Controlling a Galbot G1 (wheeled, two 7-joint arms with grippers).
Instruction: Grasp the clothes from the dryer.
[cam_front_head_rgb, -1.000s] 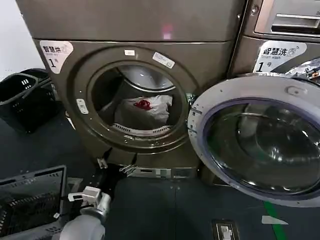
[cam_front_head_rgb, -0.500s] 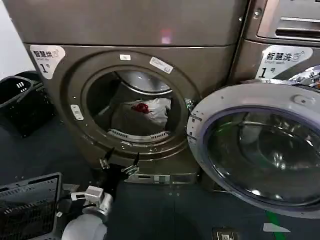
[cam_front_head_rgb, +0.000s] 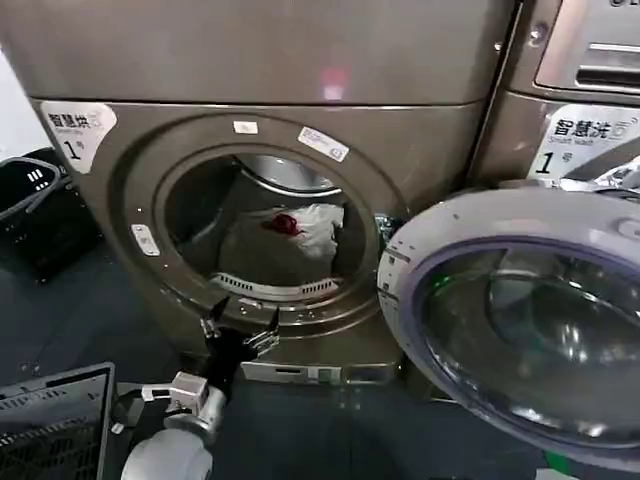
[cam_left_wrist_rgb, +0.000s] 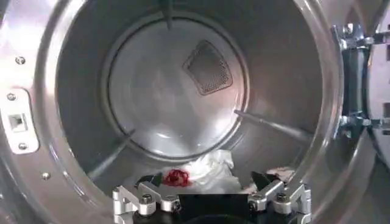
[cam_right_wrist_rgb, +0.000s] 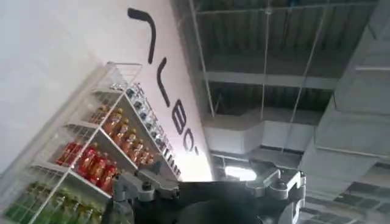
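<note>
A large bronze-brown dryer stands front-on with its round porthole open. Its door, a glass window in a pale ring, hangs swung out to the right. Inside the steel drum, on the drum floor toward the right of the opening, lies the clothes, a crumpled white bundle with a small red patch on top.

The left end effector is raised in front of the dryer, just below the lower lip of the porthole and outside the drum. Its two fingers are spread apart and hold nothing. The clothes lie farther in and slightly right of it, well apart from the fingers. In the left wrist view the bundle sits just beyond the open finger brackets, at the bottom of the drum, with the drum's back wall and a mesh vent behind it.

The right end effector points up toward a ceiling and a wall rack of bottles; its fingers are open.

A dark basket stands on the floor at far left, and a second machine stands to the right.
</note>
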